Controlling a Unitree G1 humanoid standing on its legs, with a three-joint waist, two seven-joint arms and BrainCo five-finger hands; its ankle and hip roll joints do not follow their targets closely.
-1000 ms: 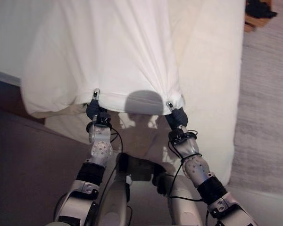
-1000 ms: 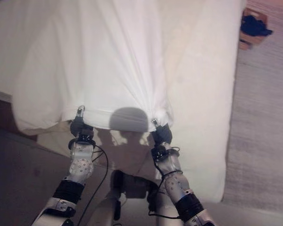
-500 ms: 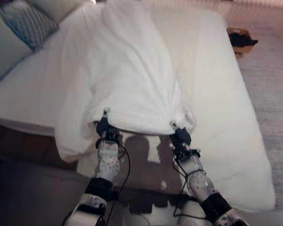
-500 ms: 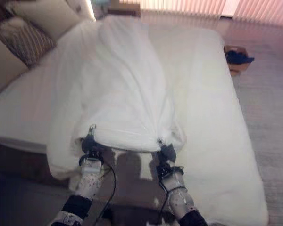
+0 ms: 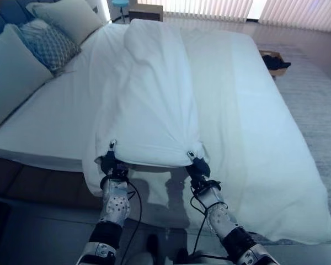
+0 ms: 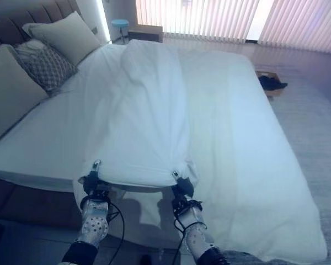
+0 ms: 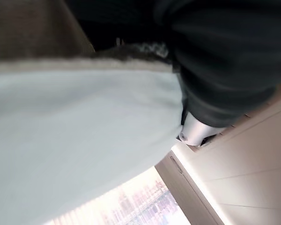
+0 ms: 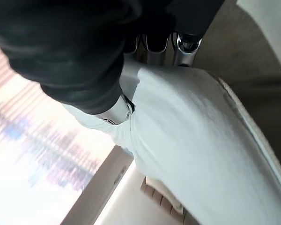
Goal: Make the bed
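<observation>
So the white duvet (image 5: 154, 94) is lying bunched into a long folded strip down the middle of the bed (image 5: 265, 138), running from the far edge to the near edge, where its hem is being held up off the mattress. The left corner of that hem is pinched in the left robot hand (image 5: 110, 160) and the right corner in the right robot hand (image 5: 197, 164), with the cloth stretched fairly taut between them. In the right wrist view, fingers (image 8: 185, 44) can be seen curled over the fabric, so that one is clamped on the duvet for sure. The left wrist view has fabric pressed right up against the hand's dark cover, and the pull creases at that corner point to a clamped grip there too.

Progress-wise, it's judged to be roughly at the early-to-middle stage. The duvet has been grabbed at both corners, but it's only partly spread: the mattress to the left of the folded strip is bare sheet, while the wide stretch to its right is covered by bedding that drapes over the edge. What looks left is the duvet being opened out sideways, pulled square to the bed edges and smoothed flat.

Left of the duvet, by the headboard, pillows (image 5: 66, 22) are stacked, including a patterned cushion (image 5: 47, 47). Whether those need tidying can't really be told. Beyond the bed's far right corner a small box (image 5: 276, 59) sits on the floor.
</observation>
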